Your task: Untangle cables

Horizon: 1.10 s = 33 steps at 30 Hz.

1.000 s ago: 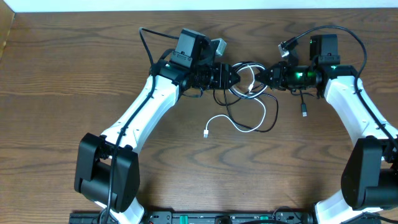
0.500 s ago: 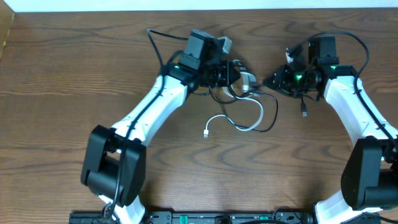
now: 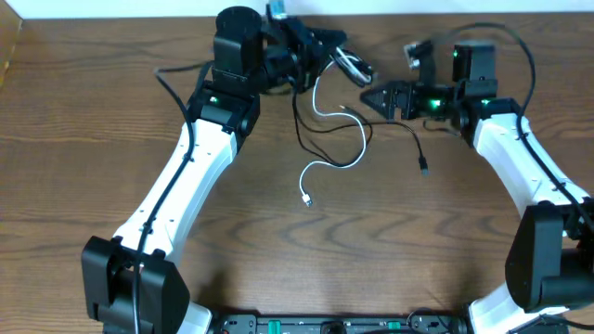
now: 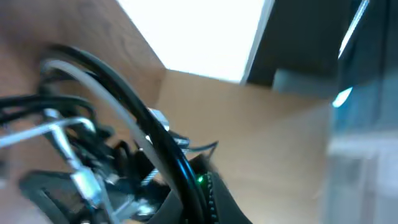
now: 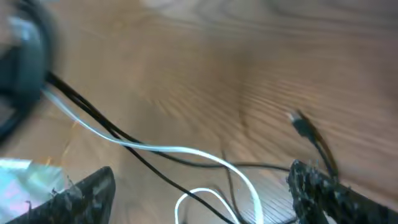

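On my overhead feed the cables (image 3: 353,67) are thin, smooth cords on a brown wood-grain table (image 3: 93,139). A bunched loop of them sits at the tip of the left gripper (image 3: 329,54), at about 12 o'clock on the table.

From that bunch the white cable (image 3: 308,181) drops in a loose S-curve, and its small plug lies near the table's middle. The black cable (image 3: 422,160) crosses it in slack curves. Its dark plug lies at roughly 3 o'clock from the white one, well apart from it.

My left wrist feed is badly smeared. I can pick out a glossy black arc beside a paler cord and some blurred metal bits, but not the pads. Going by the lifted bunch in the overhead view, I read the left jaws as closed on the cables.

The right wrist feed is soft too. It shows rough, dark fingers (image 5: 87,193) spread wide with nothing clamped. The black cord runs up to the right-hand finger, and I cannot tell whether it touches.

The left arm reaches from 7 o'clock up to 12, with its wrist bent toward 3. The right arm rises from 5 o'clock, and the right gripper (image 3: 369,96) points toward 9, facing the left one across a gap.
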### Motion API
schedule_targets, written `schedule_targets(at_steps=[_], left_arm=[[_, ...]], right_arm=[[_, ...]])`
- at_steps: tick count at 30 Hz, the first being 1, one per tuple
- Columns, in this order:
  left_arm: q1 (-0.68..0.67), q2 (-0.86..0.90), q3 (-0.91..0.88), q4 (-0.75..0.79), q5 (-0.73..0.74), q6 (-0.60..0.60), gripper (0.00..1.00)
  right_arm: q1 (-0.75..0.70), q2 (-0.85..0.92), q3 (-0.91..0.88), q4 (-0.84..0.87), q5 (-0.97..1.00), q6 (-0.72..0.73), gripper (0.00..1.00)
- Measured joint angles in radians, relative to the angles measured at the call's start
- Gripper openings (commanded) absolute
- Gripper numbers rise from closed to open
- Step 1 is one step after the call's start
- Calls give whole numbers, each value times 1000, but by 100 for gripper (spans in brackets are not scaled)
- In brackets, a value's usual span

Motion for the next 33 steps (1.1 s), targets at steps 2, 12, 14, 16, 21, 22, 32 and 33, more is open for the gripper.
schedule_targets(at_steps=[2,12,14,16,21,22,32,33], left_arm=[[0,0,0,52,-27,-238,7],[1,0,0,226,-106,-493,8],[1,0,0,230,-125,-493,8],[1,0,0,274,-146,-493,7],[1,0,0,338,-183,-493,8],[1,0,0,338,-187,-493,7],[29,-1,0,441,-292,-493,8],[29,-1,0,451,-294,-493,7]], right_arm=[[33,23,-2,109,-85,-2,80],[226,155,-8,637,-232,256,72],[225,155,-8,639,-235,282,73],[225,155,-8,653,-235,306,72],[223,155,-7,631,-199,358,68],[218,155,-7,608,-195,363,73],[122,253,-3,835,-372,274,92],[136,285,-1,921,-374,282,92]])
